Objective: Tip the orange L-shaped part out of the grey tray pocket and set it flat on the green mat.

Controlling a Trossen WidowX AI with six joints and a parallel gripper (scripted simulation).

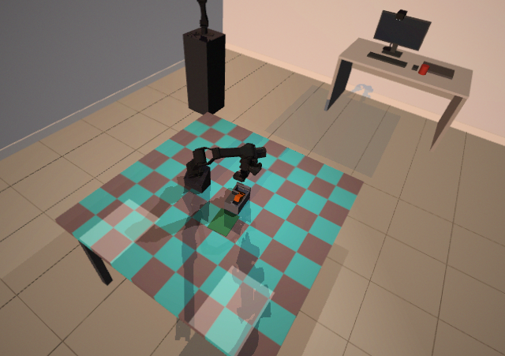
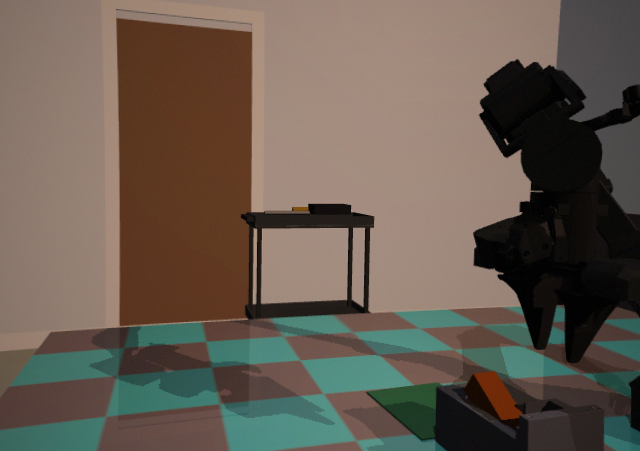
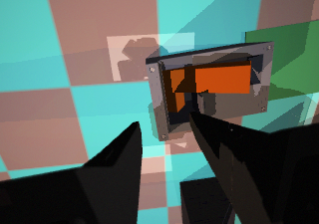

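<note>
I see the gripper (image 3: 164,129) partly open, its two dark fingers spread with bare checkered tabletop (image 3: 40,129) showing between them; it has hold of nothing. In the exterior view the gripper (image 2: 560,345) hangs above the table with its fingertips clear of the surface.

Just ahead of the fingertips in the wrist view lies the grey tray (image 3: 159,97). The orange L-shaped part (image 3: 221,77) is in the tray's pocket but not flush. From the exterior view the orange L-shaped part (image 2: 493,394) stands tilted, one end raised above the grey tray (image 2: 558,428) rim, the other end down inside.

Beyond the tray, on its far side from the gripper, lies the green mat (image 3: 291,50), touching or just beside the tray. In the top view, the green mat (image 1: 222,222) carries nothing.
</note>
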